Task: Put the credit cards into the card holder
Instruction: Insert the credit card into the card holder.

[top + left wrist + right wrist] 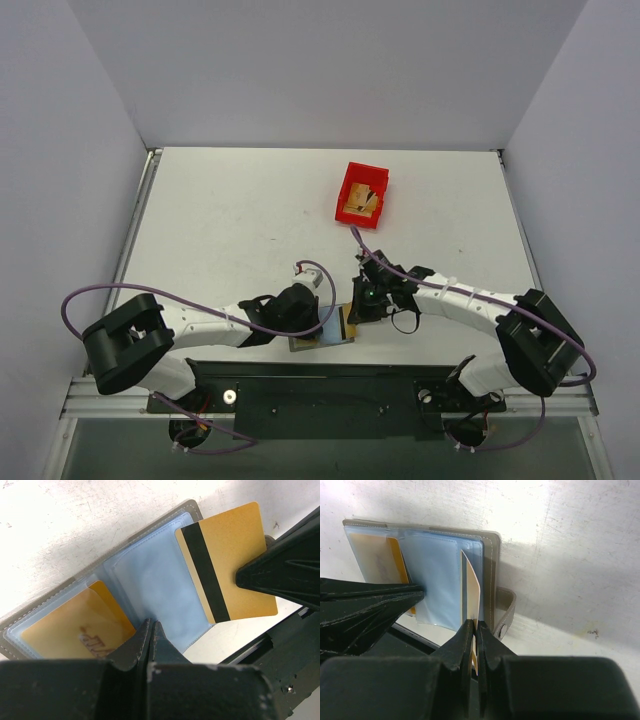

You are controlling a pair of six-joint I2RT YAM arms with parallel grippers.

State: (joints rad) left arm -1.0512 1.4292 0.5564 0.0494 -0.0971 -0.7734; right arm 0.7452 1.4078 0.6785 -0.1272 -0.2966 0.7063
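- The right gripper is clamped on a gold card with a black stripe, holding it on edge at the right half of the card holder.
- The left gripper is closed, its tips resting on the holder by the centre fold.
- The holder lies open at the near edge of the table, between the arms, with a second card tucked in its left pocket.
- A red bin sits farther back, to the right.

Bright overhead light; glare on white table; soft shadows; wrist-view foregrounds blurred.
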